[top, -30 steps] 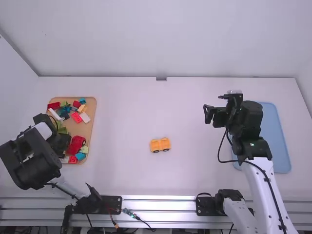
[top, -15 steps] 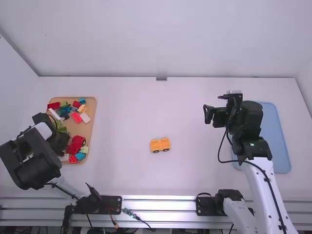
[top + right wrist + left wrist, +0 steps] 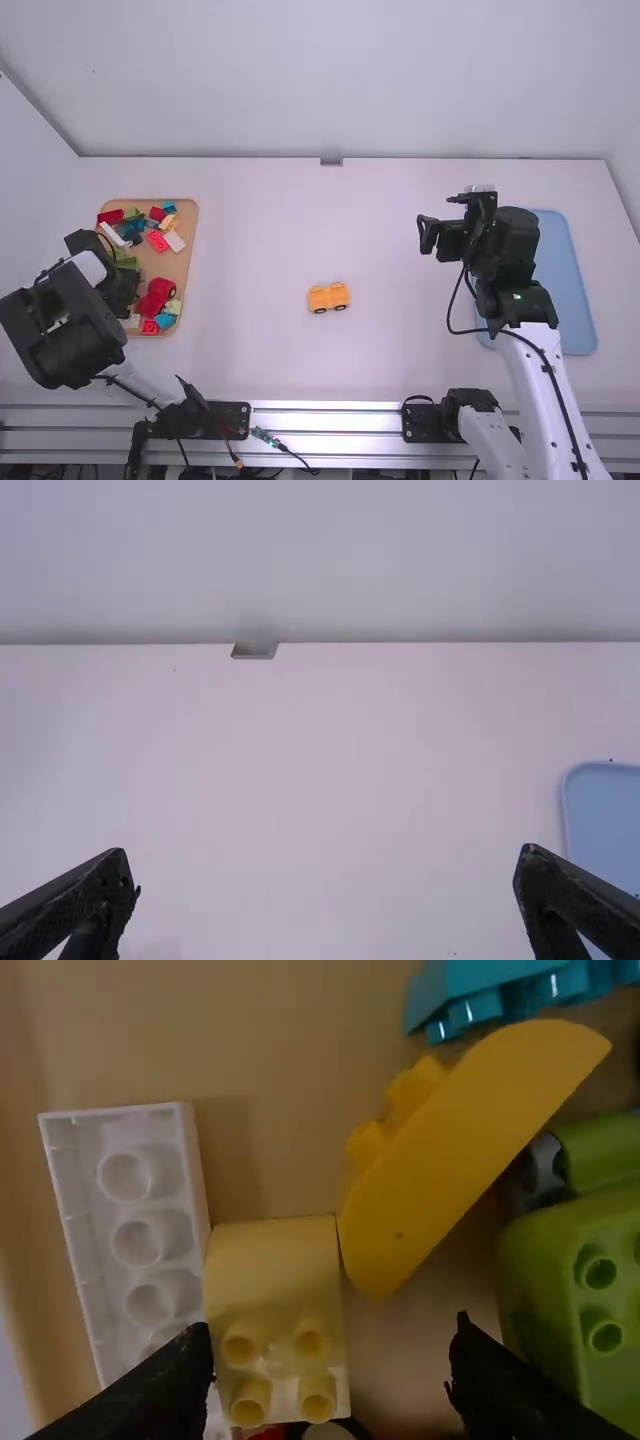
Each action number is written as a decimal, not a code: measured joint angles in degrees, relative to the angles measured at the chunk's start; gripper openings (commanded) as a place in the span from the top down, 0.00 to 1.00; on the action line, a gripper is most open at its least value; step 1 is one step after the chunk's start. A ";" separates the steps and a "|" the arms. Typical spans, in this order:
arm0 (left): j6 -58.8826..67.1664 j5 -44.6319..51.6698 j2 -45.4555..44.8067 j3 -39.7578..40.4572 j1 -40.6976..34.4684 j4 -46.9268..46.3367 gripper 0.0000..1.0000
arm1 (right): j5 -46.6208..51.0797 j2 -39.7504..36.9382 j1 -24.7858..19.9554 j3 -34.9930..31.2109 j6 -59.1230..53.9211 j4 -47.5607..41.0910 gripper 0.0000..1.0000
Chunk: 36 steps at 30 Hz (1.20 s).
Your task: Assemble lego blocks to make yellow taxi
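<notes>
On the tan, round-cornered tray (image 3: 183, 265), the loose plastic building bricks lie crowded at many angles in red, teal, green, white and yellow. A red toy-vehicle piece with dark wheels (image 3: 155, 300) sits near the end closer to the arms. The left claw (image 3: 126, 292) is over the tray, and its arm hides part of the bricks from the high view. In the left wrist view its fingers are spread. A pale yellow brick with four round studs (image 3: 275, 1290) shows partly between them, with a long white plastic brick (image 3: 135, 1235) beside it, its round tubes visible. A curved yellow-orange piece (image 3: 460, 1160) lies slanted on the other side of the pale brick, close to a chunky green brick (image 3: 580, 1290) and a teal studded brick (image 3: 500, 985).

The small yellow-orange block vehicle with dark wheels (image 3: 328, 298) stands on the white table (image 3: 380, 220), well apart from both trays. The right claw (image 3: 436, 216) is above the table with its fingers spread, and its arm covers part of the pale blue rectangular tray (image 3: 568, 290). A black cable (image 3: 452, 325) loops beside that arm.

The table surface is smooth and matte, bounded at the far side by a plain pale wall (image 3: 330, 80). A small grey metal bracket (image 3: 331, 161) sits at the far edge, and silvery metal rails (image 3: 330, 421) run along the near edge between the arm bases.
</notes>
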 measured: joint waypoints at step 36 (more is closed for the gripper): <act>1.36 7.39 0.00 -0.79 -0.02 3.61 0.28 | 0.00 0.00 0.00 0.00 0.00 -0.24 0.01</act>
